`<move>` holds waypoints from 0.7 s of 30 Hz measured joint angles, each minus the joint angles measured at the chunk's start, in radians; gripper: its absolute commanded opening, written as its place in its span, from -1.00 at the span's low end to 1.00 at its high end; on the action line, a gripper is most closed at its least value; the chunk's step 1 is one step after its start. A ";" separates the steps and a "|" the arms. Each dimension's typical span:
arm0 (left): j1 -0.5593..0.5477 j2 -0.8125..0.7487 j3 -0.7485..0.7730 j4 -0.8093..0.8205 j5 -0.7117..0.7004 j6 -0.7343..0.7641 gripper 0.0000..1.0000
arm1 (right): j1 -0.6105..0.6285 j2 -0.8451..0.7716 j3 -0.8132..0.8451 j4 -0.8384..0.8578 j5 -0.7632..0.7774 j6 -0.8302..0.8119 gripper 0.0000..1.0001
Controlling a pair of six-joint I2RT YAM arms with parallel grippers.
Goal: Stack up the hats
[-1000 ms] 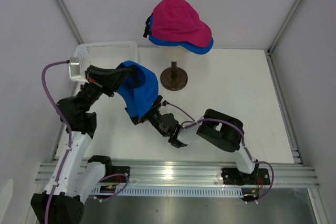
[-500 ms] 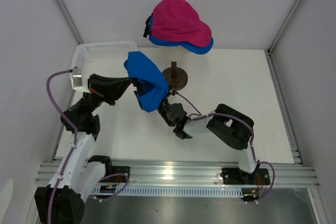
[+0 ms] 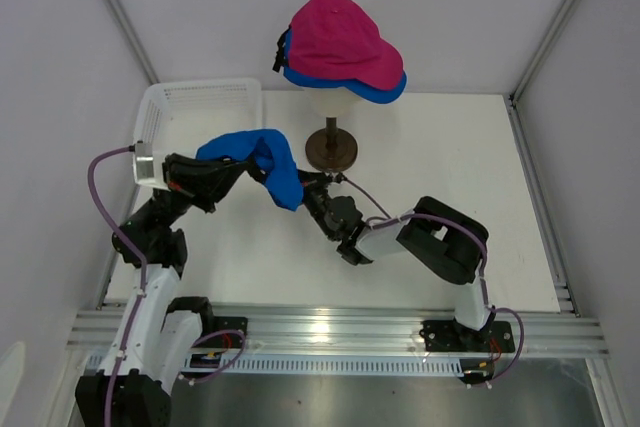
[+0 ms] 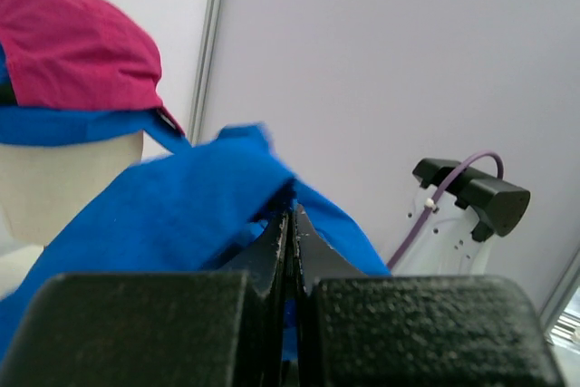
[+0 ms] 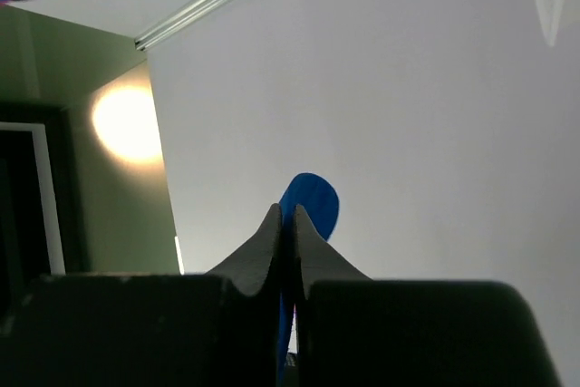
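A pink hat [image 3: 340, 37] sits on top of a blue hat [image 3: 388, 90] on the mannequin head; both also show in the left wrist view, the pink hat [image 4: 72, 52] over the blue hat [image 4: 63, 124]. A second blue hat [image 3: 268, 162] hangs in the air between my two grippers, left of the stand. My left gripper [image 3: 245, 163] is shut on its fabric [image 4: 181, 206], jaws pressed together at the tips [image 4: 292, 219]. My right gripper [image 3: 306, 189] is shut on its other edge, with blue brim [image 5: 310, 204] sticking out past the closed jaws [image 5: 284, 217].
The cream mannequin head [image 4: 63, 183] stands on a dark round base [image 3: 332, 150] at the back middle. A white mesh basket [image 3: 200, 99] sits at the back left, just behind the left arm. Enclosure walls stand on three sides.
The right gripper has closed on the blue hat's edge. The left gripper has moved lower, so the hat now hangs stretched between both grippers instead of standing up.
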 measured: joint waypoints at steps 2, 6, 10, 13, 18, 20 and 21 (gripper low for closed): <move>0.003 -0.003 -0.011 -0.014 0.013 0.000 -0.99 | -0.018 -0.015 -0.021 0.000 -0.001 0.002 -1.00; 0.003 -0.004 -0.021 -0.034 0.050 0.006 -0.99 | -0.061 -0.051 -0.055 0.000 -0.013 0.002 -1.00; 0.004 -0.005 -0.021 -0.081 0.096 0.035 -0.96 | -0.122 -0.094 -0.089 0.000 -0.049 0.002 -1.00; 0.004 -0.016 -0.009 -0.210 0.137 0.109 -0.19 | -0.185 -0.120 -0.102 0.000 -0.118 0.002 -1.00; 0.006 -0.052 0.098 -0.631 0.140 0.298 0.85 | -0.317 -0.193 -0.135 -0.013 -0.295 -0.002 -1.00; 0.006 -0.086 0.131 -0.759 0.122 0.353 0.99 | -0.334 -0.257 -0.163 -0.045 -0.347 -0.005 -1.00; 0.006 -0.111 0.146 -0.819 0.110 0.374 0.99 | -0.332 -0.299 -0.177 -0.068 -0.370 -0.005 -1.00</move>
